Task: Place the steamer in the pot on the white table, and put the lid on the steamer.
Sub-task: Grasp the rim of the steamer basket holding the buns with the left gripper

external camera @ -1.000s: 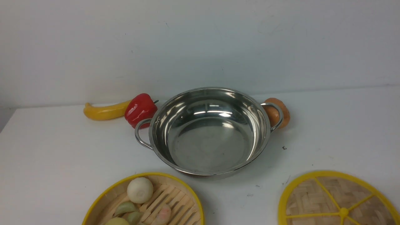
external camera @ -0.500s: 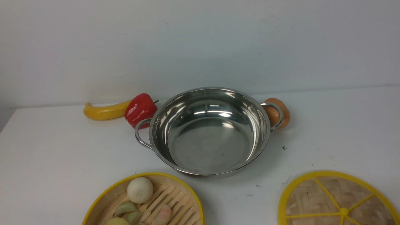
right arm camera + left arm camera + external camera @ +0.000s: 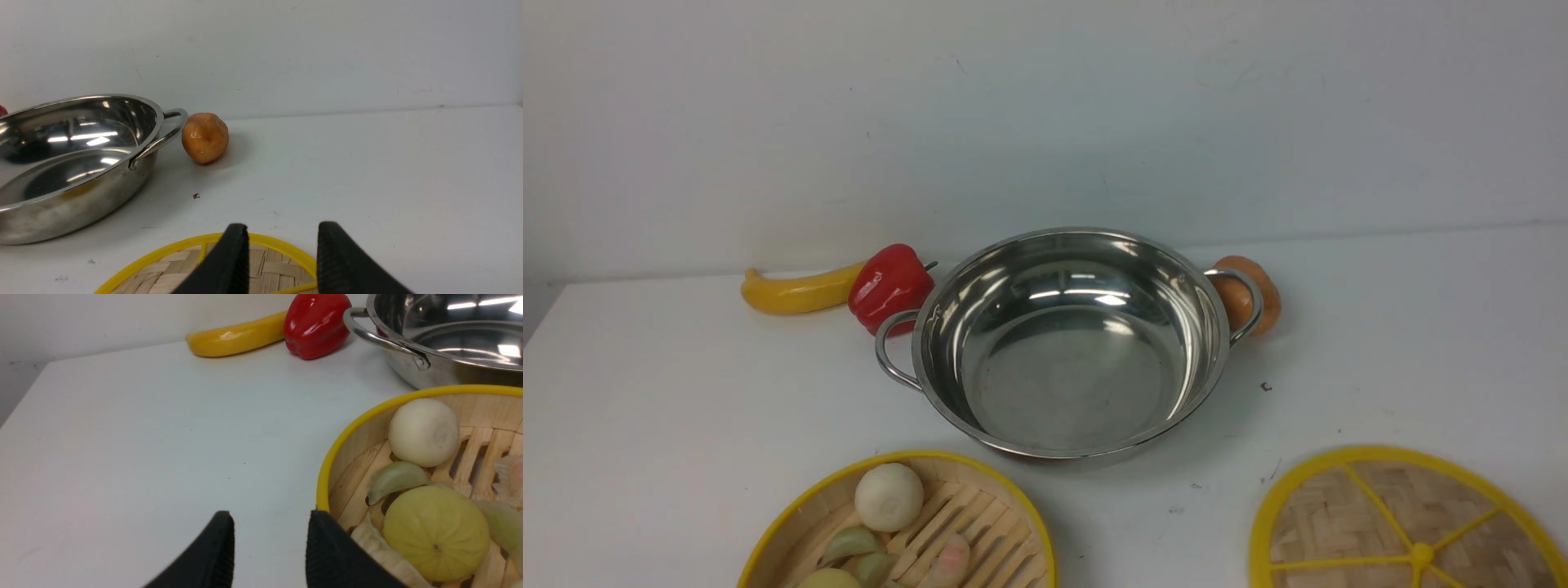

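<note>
steamer and lid both out of the pot, both end effectors apart

from my feeds, the pot (image 3: 1070, 376) sits toward the back of the white table (image 3: 686, 408), with nothing in it. the steamer (image 3: 1048, 531) rests nearer me, in front of the pot and to the left, holding a round white piece (image 3: 889, 497), green pieces (image 3: 395, 478) and a yellow-green round one (image 3: 436, 533). the lid (image 3: 1421, 554) lies at front right, apart from the steamer. behind, a yellow banana-like thing (image 3: 805, 292) and a red pepper (image 3: 892, 288) are left of the pot; an orange-brown lump (image 3: 1246, 296) is by its right handle (image 3: 1256, 306). my left end effector (image 3: 269, 516) has its fingers spread, gripping nothing; my right end effector (image 3: 284, 226) is likewise apart and empty.
</note>
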Controlling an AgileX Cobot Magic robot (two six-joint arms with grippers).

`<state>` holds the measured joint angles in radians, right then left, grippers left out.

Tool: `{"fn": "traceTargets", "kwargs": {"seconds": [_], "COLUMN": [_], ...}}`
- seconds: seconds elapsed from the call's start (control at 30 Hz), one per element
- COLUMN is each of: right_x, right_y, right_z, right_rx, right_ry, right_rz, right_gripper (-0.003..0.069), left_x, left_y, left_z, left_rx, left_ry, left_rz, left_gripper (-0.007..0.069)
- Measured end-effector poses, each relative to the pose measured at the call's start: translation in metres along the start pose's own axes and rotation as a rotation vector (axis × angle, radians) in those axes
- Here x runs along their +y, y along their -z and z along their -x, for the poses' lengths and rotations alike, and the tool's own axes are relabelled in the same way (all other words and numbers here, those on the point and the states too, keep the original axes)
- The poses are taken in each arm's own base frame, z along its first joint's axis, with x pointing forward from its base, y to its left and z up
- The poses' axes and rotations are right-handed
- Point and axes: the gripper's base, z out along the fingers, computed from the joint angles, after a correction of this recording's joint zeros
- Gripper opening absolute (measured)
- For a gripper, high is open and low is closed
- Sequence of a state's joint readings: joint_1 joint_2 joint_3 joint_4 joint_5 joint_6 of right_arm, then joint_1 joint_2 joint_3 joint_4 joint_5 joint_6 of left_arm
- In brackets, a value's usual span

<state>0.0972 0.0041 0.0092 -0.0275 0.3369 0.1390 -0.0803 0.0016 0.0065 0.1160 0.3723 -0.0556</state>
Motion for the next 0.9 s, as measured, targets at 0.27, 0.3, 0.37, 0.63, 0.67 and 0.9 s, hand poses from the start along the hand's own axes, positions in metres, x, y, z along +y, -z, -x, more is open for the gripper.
{"fn": "traceTargets", "kwargs": {"seconds": [0.27, 0.3, 0.37, 0.63, 0.67, 0.9], "right_x": [0.000, 0.000, 0.000, 0.000, 0.000, 0.000], "right_y": [0.000, 0.000, 0.000, 0.000, 0.000, 0.000], "right_z": [0.000, 0.000, 0.000, 0.000, 0.000, 0.000], "right_rx": [0.000, 0.000, 0.000, 0.000, 0.000, 0.000], "right_ry": [0.000, 0.000, 0.000, 0.000, 0.000, 0.000], "right_rz": [0.000, 0.000, 0.000, 0.000, 0.000, 0.000], "right_gripper": [0.0250, 0.0250, 0.0250, 0.0250, 0.0250, 0.0250], "left_x": [0.000, -0.001, -0.003, -0.002, -0.001, 0.000], "left_y": [0.000, 0.000, 0.001, 0.006, 0.007, 0.021], "left_z": [0.003, 0.005, 0.010, 0.034, 0.035, 0.061], "left_rx": [-0.034, -0.060, -0.108, -0.361, -0.375, -0.421], "left_ry": [0.020, 0.055, 0.135, 0.621, 0.680, 0.770], "left_rz": [-0.006, -0.016, -0.037, -0.136, -0.146, -0.198], "left_gripper": [0.0241, 0.0241, 0.0241, 0.0241, 0.0241, 0.0241]}}
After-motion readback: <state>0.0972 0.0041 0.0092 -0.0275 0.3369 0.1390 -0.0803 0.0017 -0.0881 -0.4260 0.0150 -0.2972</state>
